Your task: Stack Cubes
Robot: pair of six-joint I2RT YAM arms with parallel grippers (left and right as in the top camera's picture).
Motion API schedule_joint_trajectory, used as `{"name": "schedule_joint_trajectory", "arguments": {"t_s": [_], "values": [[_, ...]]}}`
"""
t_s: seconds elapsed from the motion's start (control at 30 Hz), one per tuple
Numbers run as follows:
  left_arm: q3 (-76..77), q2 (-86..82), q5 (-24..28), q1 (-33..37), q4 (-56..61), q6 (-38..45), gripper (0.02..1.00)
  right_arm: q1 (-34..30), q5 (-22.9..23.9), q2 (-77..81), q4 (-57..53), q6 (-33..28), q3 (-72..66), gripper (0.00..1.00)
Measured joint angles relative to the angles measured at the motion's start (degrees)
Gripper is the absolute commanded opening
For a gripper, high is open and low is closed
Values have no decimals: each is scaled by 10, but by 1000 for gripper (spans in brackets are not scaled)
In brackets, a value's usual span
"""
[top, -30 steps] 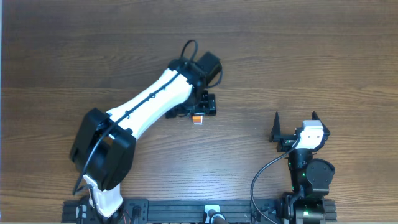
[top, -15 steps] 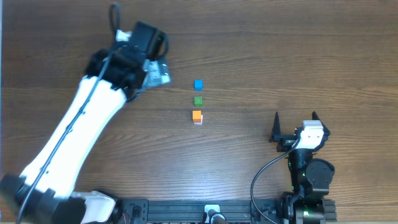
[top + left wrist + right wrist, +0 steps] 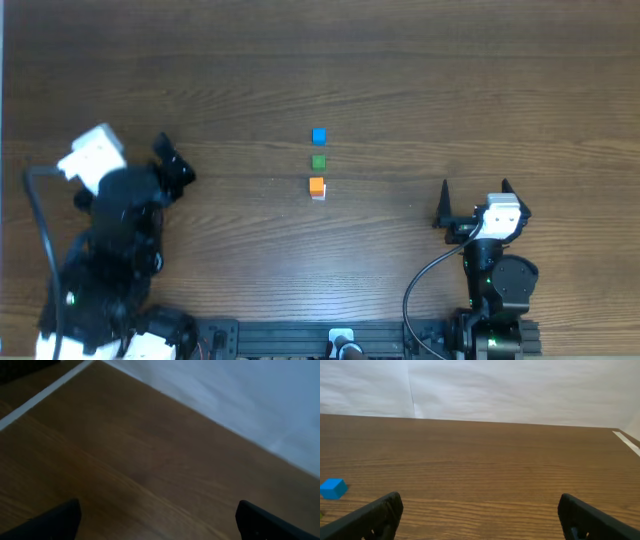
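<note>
Wood-grain table (image 3: 480, 80) spreads out under our overhead camera, and down its middle we have a short line of cubes. Farthest from the arm bases sits the blue cube (image 3: 319, 136), flat on the wood. Next in the line, with a gap between them, is the green cube (image 3: 319, 162), also on the table by itself. Nearest the bases comes the orange cube (image 3: 316, 185), and a pale sliver (image 3: 319, 196) peeks out at its near edge. From up here we cannot tell whether that is another cube beneath it.

Over on the left, the left gripper (image 3: 177, 160) is well away from the cubes, out beside its folded arm. In its own wrist view the fingers stand wide apart with bare wood between them, so its jaws are released and hold nothing.

On the right, the right gripper (image 3: 475, 190) hovers close to its base, well apart from the line of cubes, pointing up the table. Its two fingers are spread as well, released, with nothing between them. From that wrist camera we catch the blue cube off to one side on the wood, and a white backdrop (image 3: 520, 390) rises behind the table's far edge.
</note>
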Motion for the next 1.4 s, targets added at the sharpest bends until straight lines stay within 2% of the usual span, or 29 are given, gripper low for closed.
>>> {"name": "schedule_joint_trajectory", "arguments": {"t_s": [0.23,0.33,0.43,0.63,0.73,0.9,1.1,1.23,1.4], "values": [[-154,-162,-84,0,7,-103,1000,0,0,0,0,0,0,993],[-193,-203,-93,1,7,-138,1000,0,0,-1,0,0,0,991],[-209,-220,-71,1,-8,-152,998,0,0,-1,0,0,0,991],[-209,-220,19,2,5,-154,1000,0,0,-1,0,0,0,993],[-209,-220,35,2,-2,-156,998,0,0,-1,0,0,0,993],[-212,-220,54,2,-151,-155,1000,0,0,-1,0,0,0,991],[-212,-220,86,2,-179,-145,1000,0,0,-1,0,0,0,993],[-212,-222,99,2,-123,-89,1000,0,0,-1,0,0,0,993],[-214,-264,163,50,-42,57,1000,0,0,-1,0,0,0,993]]}}
